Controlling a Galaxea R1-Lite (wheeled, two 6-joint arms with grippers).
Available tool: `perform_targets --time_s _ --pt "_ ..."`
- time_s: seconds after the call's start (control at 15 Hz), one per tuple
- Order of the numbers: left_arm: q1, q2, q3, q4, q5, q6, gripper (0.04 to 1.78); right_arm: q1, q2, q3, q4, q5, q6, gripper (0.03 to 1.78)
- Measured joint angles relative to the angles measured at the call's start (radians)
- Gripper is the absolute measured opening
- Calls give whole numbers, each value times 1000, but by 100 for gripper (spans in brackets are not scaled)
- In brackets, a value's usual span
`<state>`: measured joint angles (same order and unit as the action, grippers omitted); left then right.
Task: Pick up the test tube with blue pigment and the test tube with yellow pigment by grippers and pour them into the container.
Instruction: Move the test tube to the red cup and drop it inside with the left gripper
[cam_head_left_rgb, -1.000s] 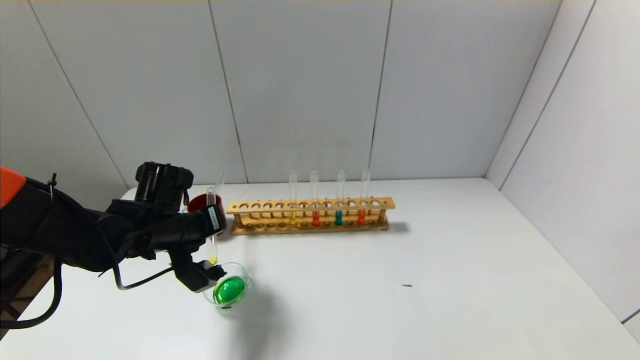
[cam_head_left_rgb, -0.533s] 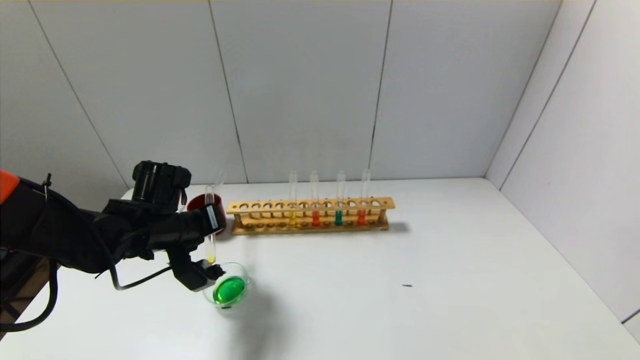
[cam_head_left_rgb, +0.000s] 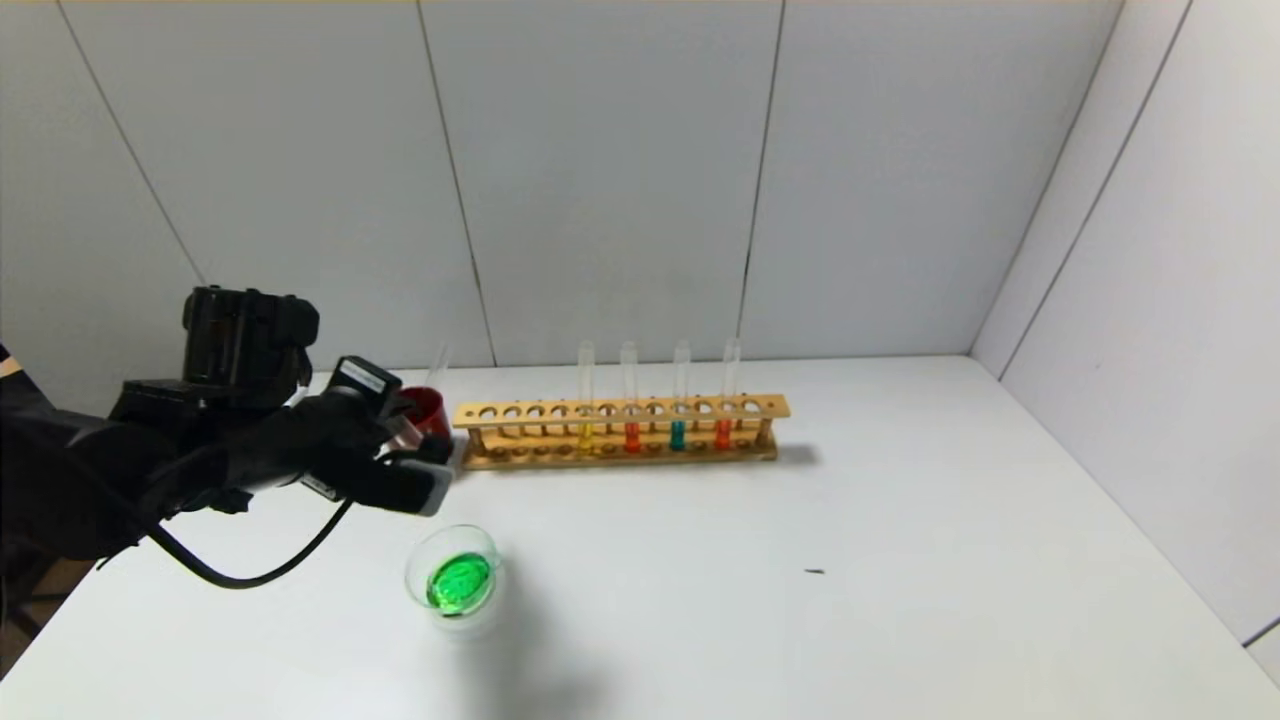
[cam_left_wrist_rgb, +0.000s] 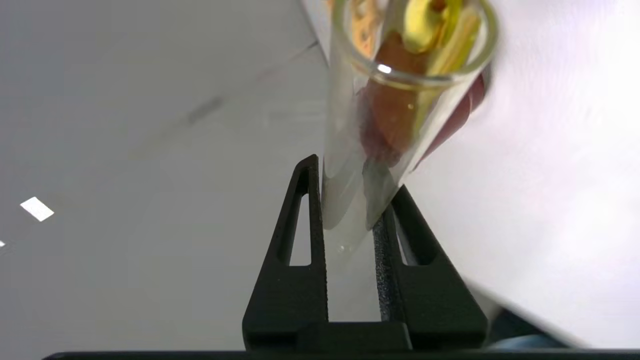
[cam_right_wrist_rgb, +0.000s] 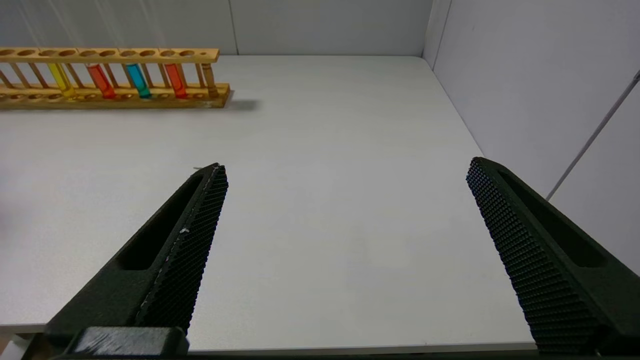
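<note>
Well clear of table (cam_head_left_rgb: 900, 560) edges, container (cam_head_left_rgb: 455, 575)

From the head camera we are looking forward and down over the white table (cam_head_left_rgb: 850, 520), taking in the wooden test tube rack (cam_head_left_rgb: 620, 432) at the far side before the grey wall panels. From the left wrist camera we are peering very closely along the left gripper (cam_left_wrist_rgb: 350, 200) up a glass tube (cam_left_wrist_rgb: 390, 115) pinched between its fingers. From the right wrist camera we are sitting low at the table's near edge, facing the far wall past the right gripper (cam_right_wrist_rgb: 345, 175). The head and right wrist views are sharing the rack (cam_right_wrist_rgb: 115, 80) and table (cam_right_wrist_rgb: 325, 175).
</note>
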<state>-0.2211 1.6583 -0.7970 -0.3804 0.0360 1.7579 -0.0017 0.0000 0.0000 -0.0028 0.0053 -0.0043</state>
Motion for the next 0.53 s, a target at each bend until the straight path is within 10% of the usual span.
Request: perform_targets --time_s 0.53 --pt "8 -126 -80 -3 -36 -1277 32 0 0 0 0 0 0 175"
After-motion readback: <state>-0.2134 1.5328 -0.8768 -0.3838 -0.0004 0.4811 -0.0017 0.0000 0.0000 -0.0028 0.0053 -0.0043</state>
